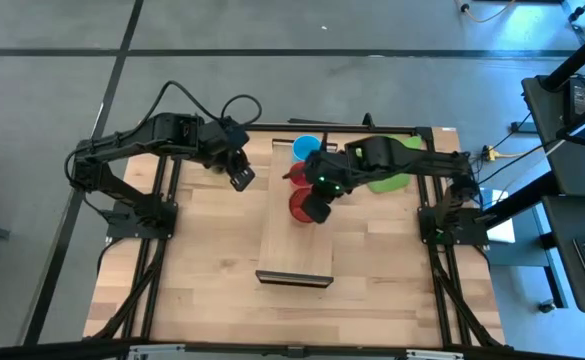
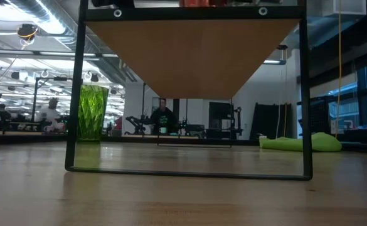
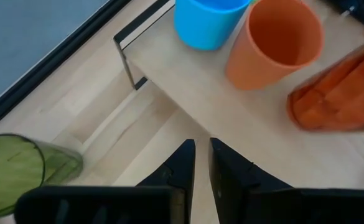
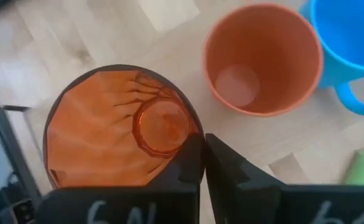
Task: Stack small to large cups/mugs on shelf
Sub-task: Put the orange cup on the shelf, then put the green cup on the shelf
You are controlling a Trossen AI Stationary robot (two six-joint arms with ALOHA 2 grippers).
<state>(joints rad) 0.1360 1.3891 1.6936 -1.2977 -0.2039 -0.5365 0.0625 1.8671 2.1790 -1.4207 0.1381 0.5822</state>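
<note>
A: Right claw (image 4: 203,155)?
B: Fingers nearly together, pinching the translucent red tumbler (image 4: 122,127) by its rim, on the shelf (image 1: 294,240).

A: Left claw (image 3: 201,163)?
B: Slightly open, empty, above the counter (image 1: 197,260).

A: Nearby?
B: Small red cup (image 4: 262,59), blue mug (image 4: 350,43); olive-green tumbler (image 2: 93,113) beside the shelf. Person (image 2: 163,118) beyond.

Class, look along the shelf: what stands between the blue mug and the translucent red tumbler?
The small red cup stands between the blue mug and the translucent red tumbler, shown best in the right wrist view.
</note>
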